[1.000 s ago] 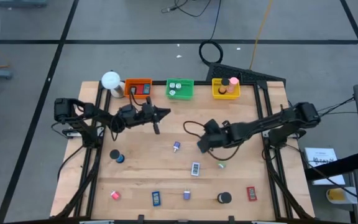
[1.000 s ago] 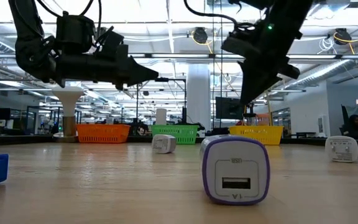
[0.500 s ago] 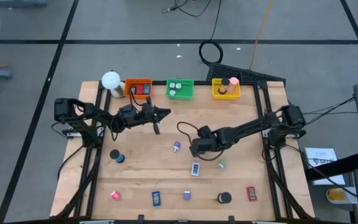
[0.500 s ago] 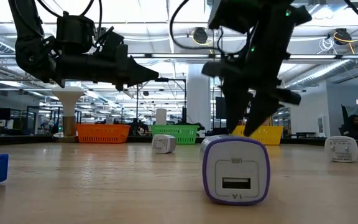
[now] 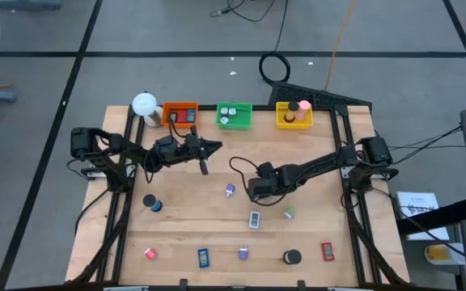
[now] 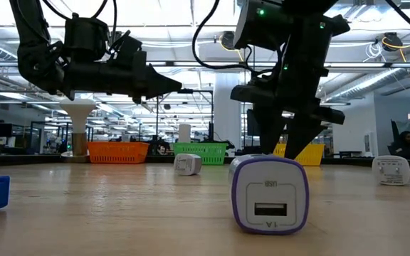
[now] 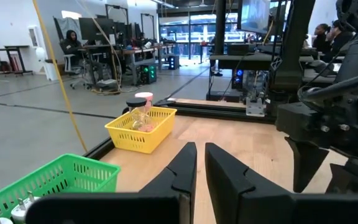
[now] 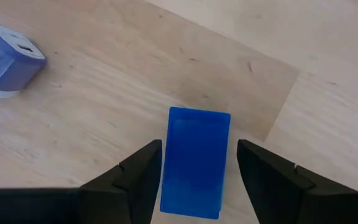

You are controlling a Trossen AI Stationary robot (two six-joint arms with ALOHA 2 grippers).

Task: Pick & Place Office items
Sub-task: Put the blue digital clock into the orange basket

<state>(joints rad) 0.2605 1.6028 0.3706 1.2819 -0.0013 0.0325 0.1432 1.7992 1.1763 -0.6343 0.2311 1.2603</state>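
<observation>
Left side of the table [image 5: 330, 234]: left gripper [image 5: 214, 146] parked in the air just short of the orange tray [image 5: 180, 104], fingers drawn almost together on nothing. Waited; took no part in the step.

Toward the middle: purple charger [image 5: 230, 190] lying on the boards, near the working arm but apart from it.

Just right of that, at mid-table and well short of the green tray [image 5: 234, 105] and yellow tray [image 5: 281, 121]: right gripper [image 5: 256, 191], lowered close to the wood with its jaws about half open. Between its fingers [image 8: 138, 171], seen only from the right wrist: blue flat rectangle [image 8: 196, 162], lying flat on the table, touched by neither pad, a clear gap showing on each side. Hidden under the gripper from above.

Judged to be the pick-up step: jaws placed astride the piece, grip not yet made. Called next for a small drop if any, then a straight squeeze before any lift toward the trays.

Long axis of the rectangle ran straight ahead of the wrist, parallel to the fingers, one short end toward the camera and the other pointing forward. So lined up for a close across the narrow width, on the two long edges. Could not be told which way that axis ran across the table.
</observation>
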